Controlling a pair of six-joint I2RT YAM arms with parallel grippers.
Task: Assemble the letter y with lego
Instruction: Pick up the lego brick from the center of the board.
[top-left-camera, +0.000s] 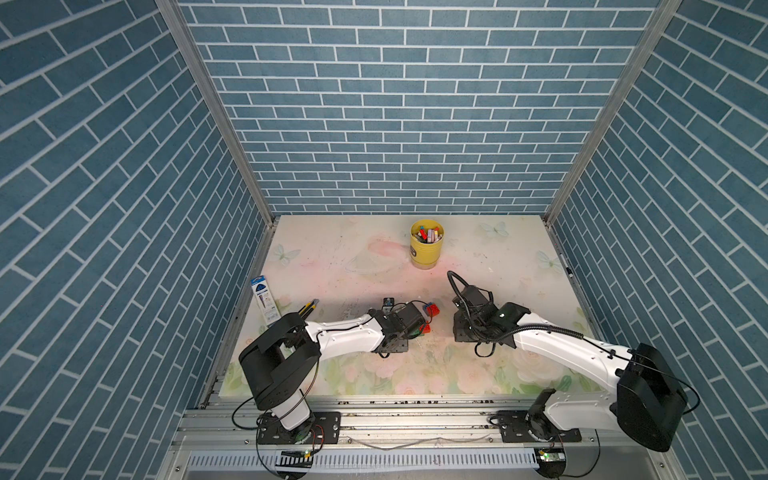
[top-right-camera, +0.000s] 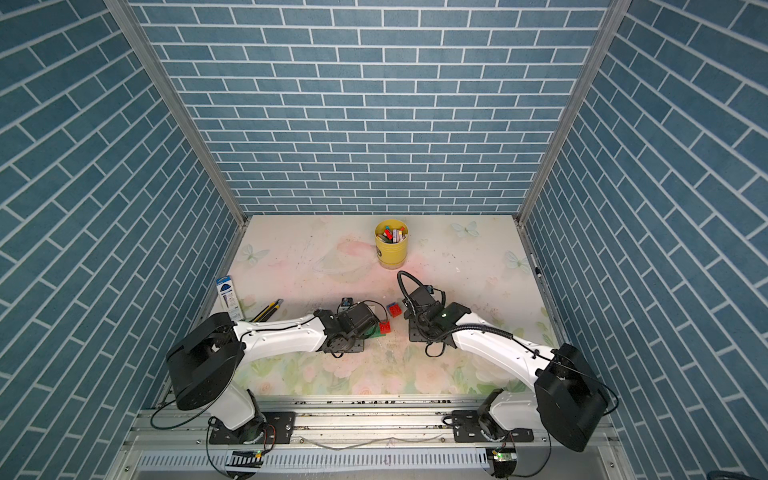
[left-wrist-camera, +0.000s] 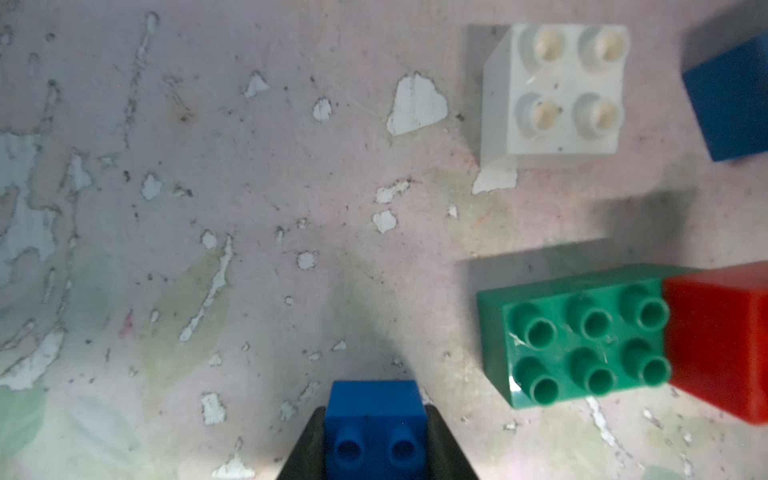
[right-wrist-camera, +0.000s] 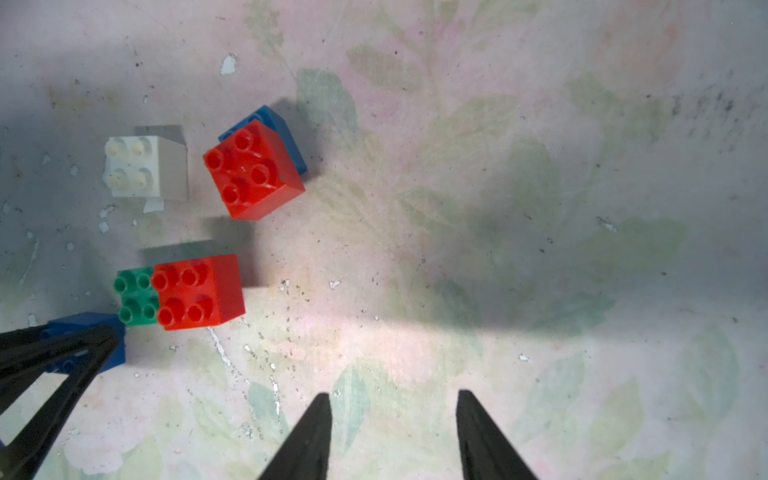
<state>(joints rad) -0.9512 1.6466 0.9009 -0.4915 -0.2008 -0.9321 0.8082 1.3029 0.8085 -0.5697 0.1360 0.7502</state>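
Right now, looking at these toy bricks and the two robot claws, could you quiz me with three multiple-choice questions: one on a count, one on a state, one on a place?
1. How many red bricks show?
A. one
B. two
C. three

2. The left gripper is:
A. open and empty
B. shut on a red brick
C. shut on a blue brick

3. One end of the green brick carries:
A. a red brick
B. a blue brick
C. nothing

Answers:
1 B: the right wrist view shows two, each stacked on another brick.
2 C: its jaws clamp the blue brick's sides.
3 A: a red brick sits on its studs at one end.
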